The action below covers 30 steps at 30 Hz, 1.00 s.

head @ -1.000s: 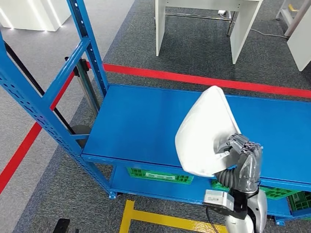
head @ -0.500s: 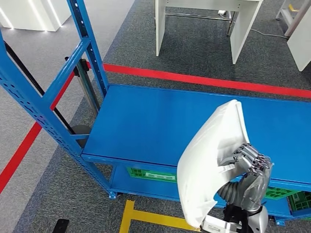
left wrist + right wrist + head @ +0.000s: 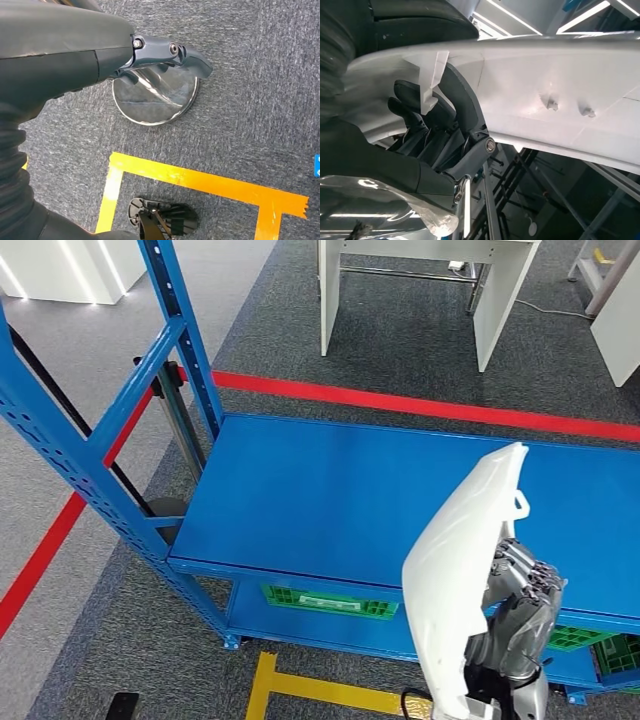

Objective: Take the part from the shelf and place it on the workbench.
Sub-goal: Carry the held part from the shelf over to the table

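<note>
A large white curved plastic part stands nearly on edge in front of the blue shelf, lifted off its top board. My right hand grips it from behind, fingers curled on its inner side. In the right wrist view the dark fingers clamp the white part around a small moulded tab. My left hand hangs down over grey carpet with its fingers curled in and nothing in them.
Green crates sit on the shelf's lower level. Blue uprights rise at the left. Red tape and yellow tape mark the floor. A white table stands beyond. A round metal foot rests on the carpet.
My right hand has drawn the white part down and toward me, off the shelf board, and turned it from face-on to nearly edge-on. The shelf and camera stay put.
</note>
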Tool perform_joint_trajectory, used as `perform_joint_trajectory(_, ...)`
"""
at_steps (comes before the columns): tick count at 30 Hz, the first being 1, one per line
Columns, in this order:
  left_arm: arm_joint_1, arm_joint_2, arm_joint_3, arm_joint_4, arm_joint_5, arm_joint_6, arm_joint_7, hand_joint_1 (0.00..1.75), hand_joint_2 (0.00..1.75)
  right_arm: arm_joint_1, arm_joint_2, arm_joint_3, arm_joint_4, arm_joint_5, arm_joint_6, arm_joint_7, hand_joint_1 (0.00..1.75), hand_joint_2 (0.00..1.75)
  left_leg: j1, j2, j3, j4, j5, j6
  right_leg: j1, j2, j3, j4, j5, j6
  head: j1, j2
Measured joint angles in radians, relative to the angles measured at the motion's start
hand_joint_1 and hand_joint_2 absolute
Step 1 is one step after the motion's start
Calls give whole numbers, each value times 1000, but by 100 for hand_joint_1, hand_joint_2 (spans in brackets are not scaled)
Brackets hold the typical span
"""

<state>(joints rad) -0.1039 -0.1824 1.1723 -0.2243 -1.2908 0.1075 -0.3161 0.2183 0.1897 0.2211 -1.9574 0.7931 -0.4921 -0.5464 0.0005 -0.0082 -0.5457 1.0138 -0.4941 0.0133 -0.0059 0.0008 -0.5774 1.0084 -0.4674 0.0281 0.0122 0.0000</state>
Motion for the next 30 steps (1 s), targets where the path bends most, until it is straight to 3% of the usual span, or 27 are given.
perform_joint_trajectory(17, 0, -1, 6, 0, -6, 7, 1, 0, 175, 14, 0, 42, -11, 102, -60, -32, 175, 175, 0, 0, 0, 0, 0, 0, 0, 0, 0, 0, 0, 0, 0, 0)
perform_joint_trajectory(23, 0, -1, 6, 0, -6, 7, 1, 0, 175, 15, 0, 63, -13, 90, -61, -23, 175, 175, -5, 0, -2, 5, -4, 13, -5, 1, 3, -6, 3, 10, 0, 0)
perform_joint_trajectory(25, 0, -3, 6, 0, -6, 7, 1, 0, 175, 15, 0, 69, -15, 82, -62, -22, 175, 175, 0, 3, 6, -12, 6, 21, -5, 1, 1, -4, -1, 16, 0, 0)
perform_joint_trajectory(27, 0, -6, 6, 0, -6, 8, 1, 0, 175, 15, -1, 73, -16, 73, -63, -23, 175, 175, 7, 11, 16, -29, 15, 28, -5, 1, -29, 58, -40, 22, 2, 0)
perform_joint_trajectory(29, 0, -7, 7, 0, -6, 8, 1, 0, 175, 17, -2, 74, -16, 66, -63, -24, 175, 175, 7, 20, 17, -32, 16, 30, -7, 1, -94, 190, -101, 28, 4, 0)
perform_joint_trajectory(30, 0, -7, 7, 0, -6, 8, 1, 0, 175, 19, -2, 75, -16, 64, -63, -25, 175, 175, 8, 26, 17, -31, 14, 30, -8, 1, -123, 246, -117, 31, 4, 0)
